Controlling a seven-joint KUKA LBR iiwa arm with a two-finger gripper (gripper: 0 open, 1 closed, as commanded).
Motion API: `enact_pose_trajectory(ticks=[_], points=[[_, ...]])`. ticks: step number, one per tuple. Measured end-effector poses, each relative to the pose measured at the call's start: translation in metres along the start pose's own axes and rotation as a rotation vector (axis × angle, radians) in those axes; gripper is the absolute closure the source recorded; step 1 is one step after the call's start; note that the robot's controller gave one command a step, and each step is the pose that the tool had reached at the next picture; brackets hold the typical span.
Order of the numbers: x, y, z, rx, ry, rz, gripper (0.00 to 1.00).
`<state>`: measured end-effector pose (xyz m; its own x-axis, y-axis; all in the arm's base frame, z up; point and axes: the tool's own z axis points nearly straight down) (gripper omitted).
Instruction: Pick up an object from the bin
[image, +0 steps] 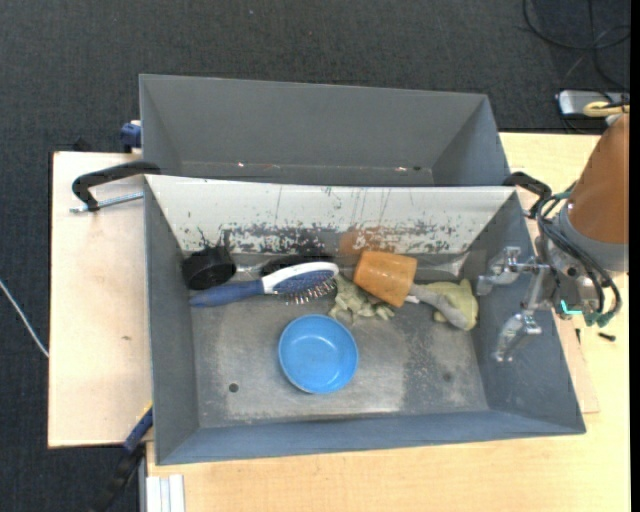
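My gripper (497, 314) hangs over the bin's sloping right wall, open, with nothing between its two metal fingers. Nearest to it, just to its left, lies a pale olive soft lump (455, 303) on the bin floor. An orange cup (385, 276) rests on its side a bit further left, against the back wall. Under the cup's near edge sits a crumpled olive piece (360, 303).
A round blue bowl (318, 353) stands upright in the middle of the floor. A blue-and-white hairbrush (278, 283) and a black round cap (207, 267) lie at the back left. The orange-covered arm comes in over the right rim.
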<state>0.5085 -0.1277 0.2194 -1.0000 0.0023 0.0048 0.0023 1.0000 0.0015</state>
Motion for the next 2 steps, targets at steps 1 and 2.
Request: enact_pose_trajectory(ticks=[1,2], points=[[-0.0637,0.0085,0.1488,0.0,-0.01,-0.048,0.0],[-0.0677,0.0084,0.1419,0.004,-0.027,-0.049,1.0]])
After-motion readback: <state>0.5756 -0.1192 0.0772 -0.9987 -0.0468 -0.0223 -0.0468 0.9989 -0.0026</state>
